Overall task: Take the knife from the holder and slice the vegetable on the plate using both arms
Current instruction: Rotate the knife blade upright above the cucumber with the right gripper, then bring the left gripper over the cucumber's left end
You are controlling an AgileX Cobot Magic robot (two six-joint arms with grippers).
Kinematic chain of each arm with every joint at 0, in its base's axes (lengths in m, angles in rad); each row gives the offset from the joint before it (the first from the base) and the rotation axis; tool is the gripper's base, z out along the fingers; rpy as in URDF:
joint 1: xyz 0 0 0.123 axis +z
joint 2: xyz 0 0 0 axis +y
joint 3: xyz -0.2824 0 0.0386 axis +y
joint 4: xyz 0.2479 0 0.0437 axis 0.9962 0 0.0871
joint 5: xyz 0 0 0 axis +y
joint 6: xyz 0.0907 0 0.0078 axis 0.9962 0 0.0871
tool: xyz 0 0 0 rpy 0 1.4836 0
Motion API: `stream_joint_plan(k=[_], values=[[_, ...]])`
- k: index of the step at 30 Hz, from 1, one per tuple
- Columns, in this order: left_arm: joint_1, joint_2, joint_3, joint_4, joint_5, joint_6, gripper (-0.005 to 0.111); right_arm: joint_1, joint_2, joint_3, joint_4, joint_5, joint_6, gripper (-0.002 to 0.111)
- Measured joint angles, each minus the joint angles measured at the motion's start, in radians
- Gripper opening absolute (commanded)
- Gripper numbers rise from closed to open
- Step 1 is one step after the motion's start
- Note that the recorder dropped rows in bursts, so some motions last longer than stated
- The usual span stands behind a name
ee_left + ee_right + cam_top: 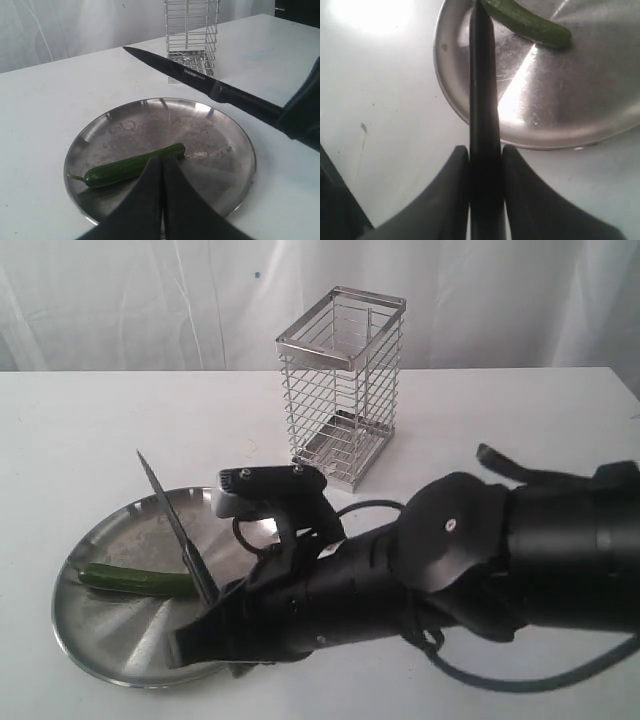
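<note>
Steel wire holder (345,380) stands empty behind the plate (130,632). The knife (200,80) is clamped by its black handle in the right gripper (485,150), blade slanting above the plate. The vegetable (132,167) lies whole on the plate. The left gripper (161,161) is closed on nothing, up high, away from the vegetable. I judge slicing is about to start: the vegetable must be steadied and the blade lowered across it.

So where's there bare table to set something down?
Bare table left of the holder, behind the plate; another patch right of the holder, behind the right arm. Crowded: the plate's near side, where the right gripper holds the knife.
</note>
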Motion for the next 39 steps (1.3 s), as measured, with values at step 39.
stream_joint_plan(k=[39], values=[[0.000, 0.000, 0.000, 0.000, 0.000, 0.000, 0.000, 0.141, 0.043, 0.110, 0.138, -0.121, 0.314, 0.000]])
